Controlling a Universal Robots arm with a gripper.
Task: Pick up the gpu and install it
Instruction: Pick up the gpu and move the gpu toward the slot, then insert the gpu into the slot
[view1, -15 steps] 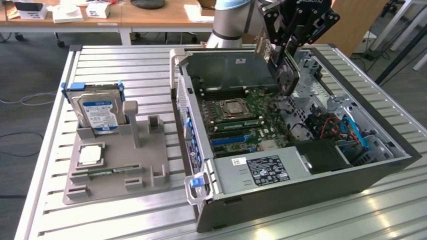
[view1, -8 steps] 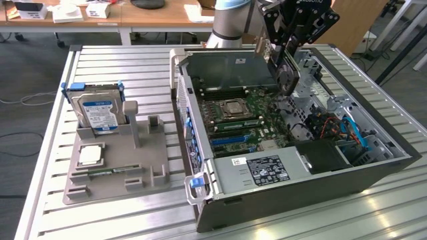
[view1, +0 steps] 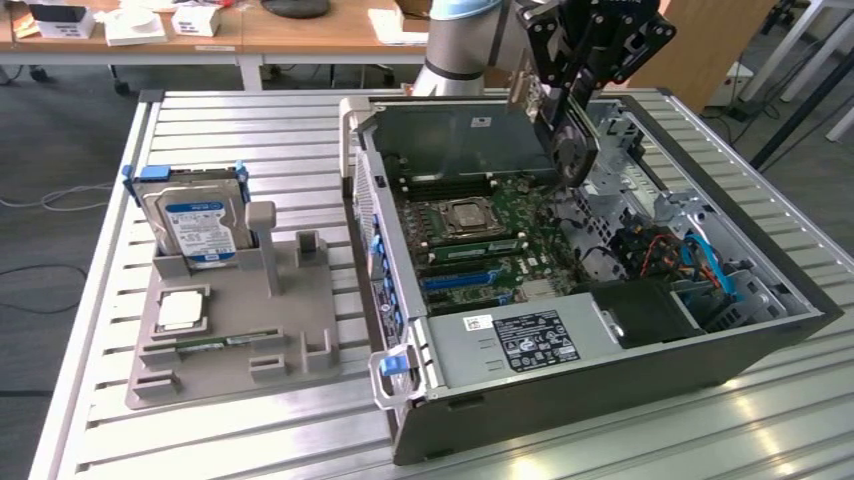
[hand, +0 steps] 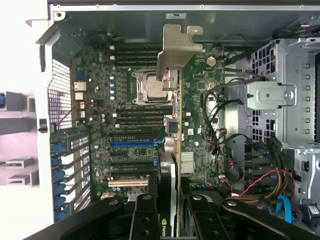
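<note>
Table edge: the slatted metal table (view1: 200, 120) shows bare slats along the exterior view's left border, outside the grey fixture tray (view1: 227, 375).
Fixture tray: a hard drive (view1: 195, 222) with a blue-white label stands upright in the far holder. A processor chip (view1: 180, 310) lies flat nearer the camera, and a green memory stick (view1: 214, 343) lies in a groove just beside it.
Gap: a narrow strip of bare table separates the tray's right edge from the computer case (view1: 601, 400).
Case: it lies on its side with the open face up. A blue latch (view1: 391, 364) sits at its near left corner.
Motherboard (view1: 501, 255): flat on the case floor, with the CPU socket (view1: 461, 217) toward the far end, the blue expansion slots (view1: 461, 280) nearer and the power supply (view1: 521, 340) against the near wall.
Gripper (view1: 561, 105): hangs from the arm above the far middle of the case, its jaws clamped on the gpu (view1: 577, 150).
Card position: held on edge, it hangs over the board to the right of the socket. Whether its lower edge is below the case rim cannot be told.
Wrist view: black fingers (hand: 145, 215) press both faces of the card (hand: 173, 145). Its metal bracket (hand: 177, 50) is at the end away from the gripper and overlaps the socket's edge.
Right side: a drive cage (view1: 641, 135) and red and blue cables (view1: 681, 260) crowd the case near the card.
Right edge: bare slats run beyond the case wall.
</note>
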